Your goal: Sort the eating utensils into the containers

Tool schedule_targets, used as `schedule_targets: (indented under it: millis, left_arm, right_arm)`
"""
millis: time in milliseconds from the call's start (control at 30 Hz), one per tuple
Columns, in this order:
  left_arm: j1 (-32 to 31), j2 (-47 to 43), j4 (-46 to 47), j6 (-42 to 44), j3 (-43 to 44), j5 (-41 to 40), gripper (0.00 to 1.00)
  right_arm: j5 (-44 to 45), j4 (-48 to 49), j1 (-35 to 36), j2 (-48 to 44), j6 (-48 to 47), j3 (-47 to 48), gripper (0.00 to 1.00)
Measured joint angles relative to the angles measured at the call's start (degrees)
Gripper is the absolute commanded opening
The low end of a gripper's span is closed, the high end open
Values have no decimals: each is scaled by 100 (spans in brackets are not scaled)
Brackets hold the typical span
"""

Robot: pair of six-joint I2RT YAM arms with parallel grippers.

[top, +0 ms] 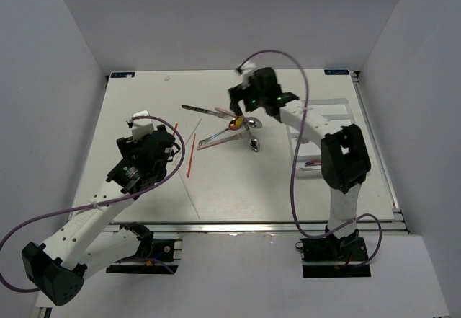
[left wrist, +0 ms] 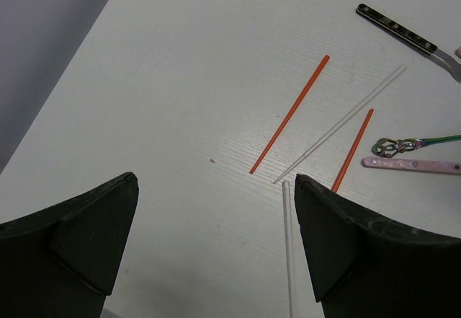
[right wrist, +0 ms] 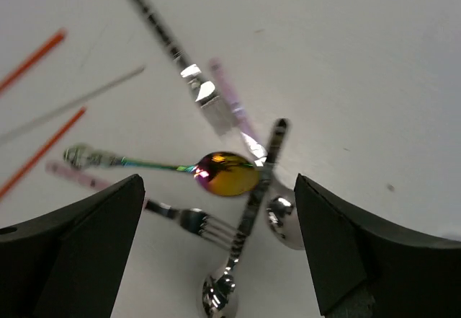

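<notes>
Utensils (right wrist: 230, 174) lie piled beneath right pincer (right wrist: 217, 210), jaws wide; left pincer (left wrist: 216, 202) likewise wide.

Robot lab test cell. White tabletop (top: 144, 195) boxed in by plain pale walls (top: 57, 51) on three sides. Two small arms, left arm (top: 94, 213) and right arm (top: 344, 161), sit on black bases by a metal rail (top: 238, 227) along the near edge. Purple cables (top: 292, 181) loop loose off both. Blue tag (top: 120, 75) at each far corner. Cutlery (top: 230, 127) scattered straight on the bare tabletop.
</notes>
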Motion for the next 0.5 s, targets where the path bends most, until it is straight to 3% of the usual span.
schedule_targets:
  millis: [133,200,333,500]
  left_arm:
    - [2,4,-20,2,0,-22,98]
    - [2,4,-28,2,0,-42,98]
    - [2,17,-35,2,0,-55,98]
    - [2,39,-35,4,0,-52,98]
  right_arm:
    - [-186,-804,1071,286,-2142,66,89]
    - [-490,-1174,1351,385,-2900,70,83]
    - [-1058,-1989,1316,785,-3766,675,78]
    - [-1174,-2286,1132,1403,-4345,1427,76]
